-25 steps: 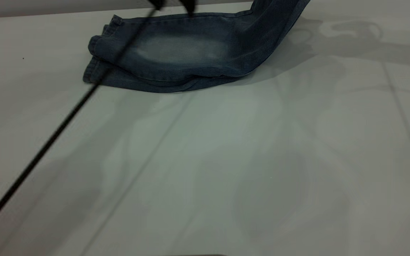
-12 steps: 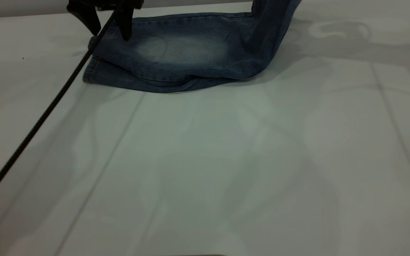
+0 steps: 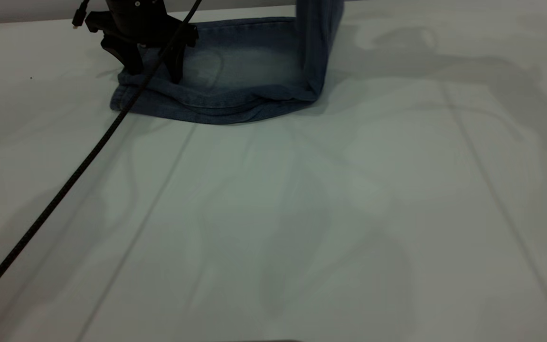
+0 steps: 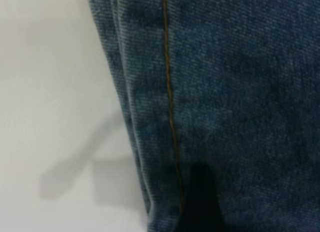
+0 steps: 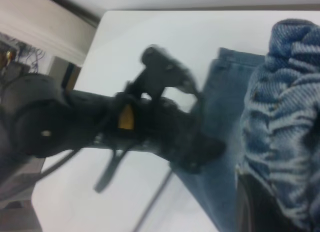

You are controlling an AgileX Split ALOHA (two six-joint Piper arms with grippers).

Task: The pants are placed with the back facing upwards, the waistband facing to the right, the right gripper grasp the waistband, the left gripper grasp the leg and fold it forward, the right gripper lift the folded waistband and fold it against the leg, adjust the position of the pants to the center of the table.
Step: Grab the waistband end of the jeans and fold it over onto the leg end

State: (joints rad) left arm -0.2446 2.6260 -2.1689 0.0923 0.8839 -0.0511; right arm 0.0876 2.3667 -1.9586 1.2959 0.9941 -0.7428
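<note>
One pair of faded denim pants (image 3: pixel 235 80) lies folded lengthwise at the far edge of the white table (image 3: pixel 273 213), its right-hand portion hoisted upright out of the exterior view. Seen from the right wrist, the crinkled waistband (image 5: pixel 285 122) sits pinched in the right gripper (image 5: pixel 260 207), which is clamped on the fabric. At the leg (image 3: pixel 155 92) end, the left gripper (image 3: pixel 155 71) stands on the denim, its two dark fingers (image 3: pixel 131 61) spread apart and pointing down onto the cloth, holding nothing. A thin black cable (image 3: pixel 64 185) runs diagonally across the tabletop.
</note>
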